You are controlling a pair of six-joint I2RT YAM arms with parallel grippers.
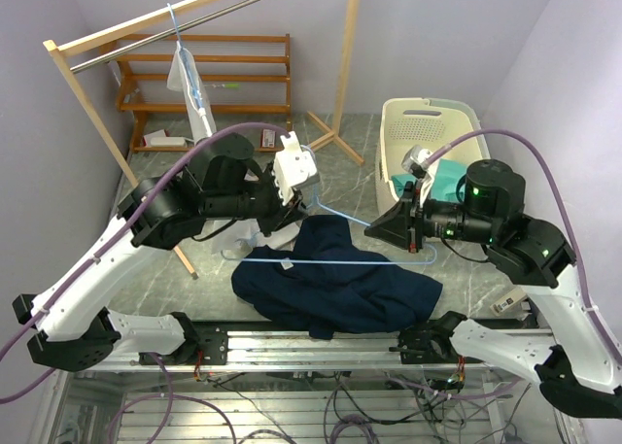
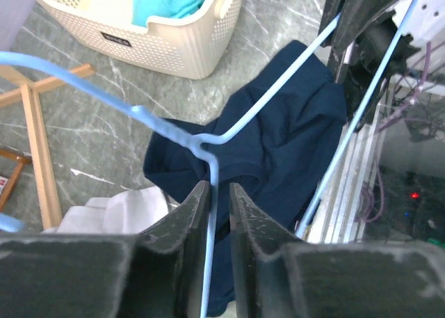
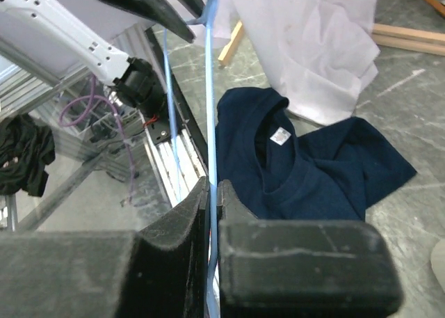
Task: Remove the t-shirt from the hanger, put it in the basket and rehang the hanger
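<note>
Navy t-shirt [image 1: 335, 287] is off the pale-blue wire hanger [image 2: 211, 165].
It lies at the desk's [image 1: 476, 289] near edge; left fingers [image 2: 184, 217] are parted around the hanger, right fingers [image 3: 184, 217] clamp it.

Soft, even indoor light fills every view, with no hard glare. The navy t-shirt [image 1: 335, 284] reads very dark, its folds only faintly shaded, and it casts a weak shadow along its near edge. In the wrist views the left gripper [image 2: 219, 187] and right gripper [image 3: 213, 184], nearer the lens than the t-shirt, are blurred, while the t-shirt is sharp.
</note>
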